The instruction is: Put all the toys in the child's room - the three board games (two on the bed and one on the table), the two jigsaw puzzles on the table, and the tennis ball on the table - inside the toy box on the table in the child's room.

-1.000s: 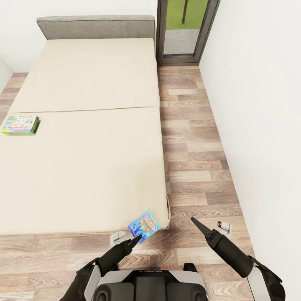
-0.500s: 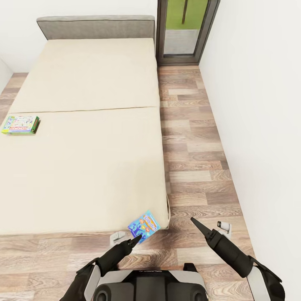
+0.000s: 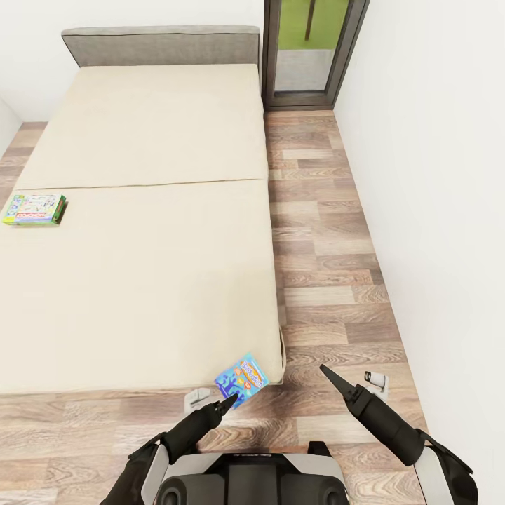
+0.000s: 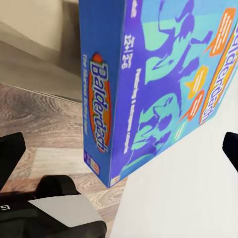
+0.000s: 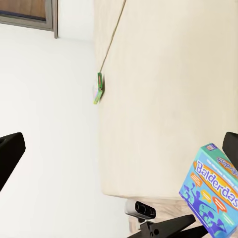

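A blue Balderdash board game (image 3: pixel 242 379) lies on the near right corner of the cream bed (image 3: pixel 140 266), overhanging its edge a little. A second board game (image 3: pixel 34 209), green and white, lies flat at the bed's left side. My left gripper (image 3: pixel 226 403) hovers just in front of the blue box, pointing at it. Its wrist view has the blue box (image 4: pixel 158 84) close ahead between wide-open fingers (image 4: pixel 10 153). My right gripper (image 3: pixel 328 373) hangs open over the floor to the right of the bed corner. The right wrist view takes in both the blue box (image 5: pixel 210 198) and the green one (image 5: pixel 99 88).
A strip of wood-plank floor (image 3: pixel 322 245) runs between the bed and the white wall (image 3: pixel 435 210) on the right. A dark-framed glass door (image 3: pixel 308 49) stands at the far end. A grey headboard (image 3: pixel 161 45) closes the bed's back. A small white camera sits on each of my wrists.
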Motion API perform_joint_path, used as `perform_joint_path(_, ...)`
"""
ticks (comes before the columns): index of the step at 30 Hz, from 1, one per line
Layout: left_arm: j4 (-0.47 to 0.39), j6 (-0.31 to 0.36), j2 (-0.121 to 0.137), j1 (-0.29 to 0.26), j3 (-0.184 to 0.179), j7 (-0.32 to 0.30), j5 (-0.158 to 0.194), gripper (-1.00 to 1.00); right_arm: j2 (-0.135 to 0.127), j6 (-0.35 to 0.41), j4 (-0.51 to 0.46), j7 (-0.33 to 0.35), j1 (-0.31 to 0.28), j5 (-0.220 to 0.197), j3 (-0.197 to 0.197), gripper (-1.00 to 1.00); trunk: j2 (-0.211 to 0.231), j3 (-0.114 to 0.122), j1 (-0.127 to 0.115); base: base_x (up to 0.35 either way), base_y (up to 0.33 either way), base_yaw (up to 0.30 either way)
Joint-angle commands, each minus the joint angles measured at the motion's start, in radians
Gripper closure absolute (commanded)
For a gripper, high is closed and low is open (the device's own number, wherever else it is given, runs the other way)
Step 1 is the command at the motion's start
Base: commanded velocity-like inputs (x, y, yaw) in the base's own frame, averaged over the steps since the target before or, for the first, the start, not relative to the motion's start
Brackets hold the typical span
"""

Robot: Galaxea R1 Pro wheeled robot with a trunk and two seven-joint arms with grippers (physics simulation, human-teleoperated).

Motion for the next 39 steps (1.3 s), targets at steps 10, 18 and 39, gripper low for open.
perform_joint_path(10, 0.0, 0.011, -0.001, 0.0, 0.004, -0.005, 0.004, -1.0, 0.001, 0.007, 0.0, 0.002, 0.0, -0.003, -0.002, -1.0, -0.049, -0.022, 0.027, 0.0, 0.0, 0.0)
perform_joint_path(18, 0.0, 0.011, -0.001, 0.0, 0.004, -0.005, 0.004, -1.0, 0.001, 0.007, 0.0, 0.002, 0.0, -0.003, -0.002, -1.0, -0.056, -0.025, 0.031, 0.0, 0.0, 0.0)
perform_joint_path(39, 0.0, 0.011, -0.002, 0.0, 0.004, -0.005, 0.004, -1.0, 0.001, 0.006, 0.0, 0.002, 0.0, -0.003, -0.002, -1.0, -0.091, -0.041, 0.05, 0.0, 0.0, 0.0)
